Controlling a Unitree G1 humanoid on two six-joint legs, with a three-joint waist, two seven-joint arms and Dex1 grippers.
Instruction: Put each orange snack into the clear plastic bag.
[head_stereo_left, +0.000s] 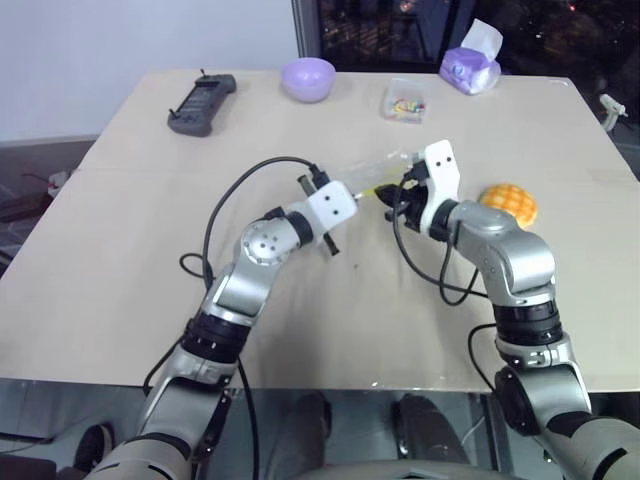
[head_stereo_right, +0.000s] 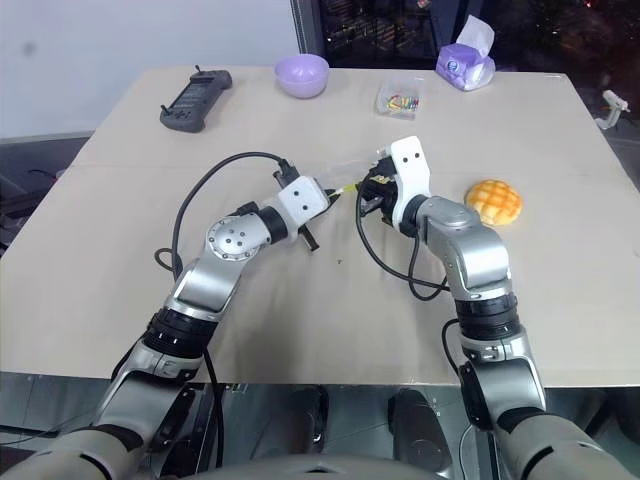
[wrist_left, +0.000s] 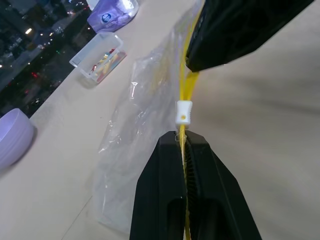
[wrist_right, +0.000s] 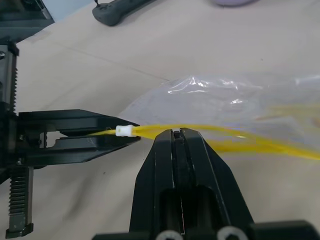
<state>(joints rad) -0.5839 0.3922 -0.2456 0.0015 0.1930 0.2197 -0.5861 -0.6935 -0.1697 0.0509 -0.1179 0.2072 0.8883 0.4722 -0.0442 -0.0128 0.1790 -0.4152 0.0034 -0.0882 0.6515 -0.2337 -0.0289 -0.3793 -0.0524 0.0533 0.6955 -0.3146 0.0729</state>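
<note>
Left eye view: orange snack (head_stereo_left: 509, 203) near table (head_stereo_left: 120, 260) right edge, apart from bag (wrist_left: 145, 120).

ok so here's my count on the table (head_stereo_left: 120, 300): one orange bun (head_stereo_left: 509, 203), one clear drawstring bag (wrist_left: 145, 130), one purple bowl (head_stereo_left: 307, 78), one little clear box of colourful bits (head_stereo_left: 404, 101), one tissue pack (head_stereo_left: 470, 68), one dark remote (head_stereo_left: 201, 102). Two grippers, left (head_stereo_left: 345, 192) and right (head_stereo_left: 405, 190).

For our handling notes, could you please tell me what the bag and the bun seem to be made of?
Bag: thin clear plastic film, glossy and crinkled, with a yellow drawstring and white cord stopper.
Bun: probably baked dough, matte golden-orange with a grid-scored top; a foam replica can't be excluded.
</note>
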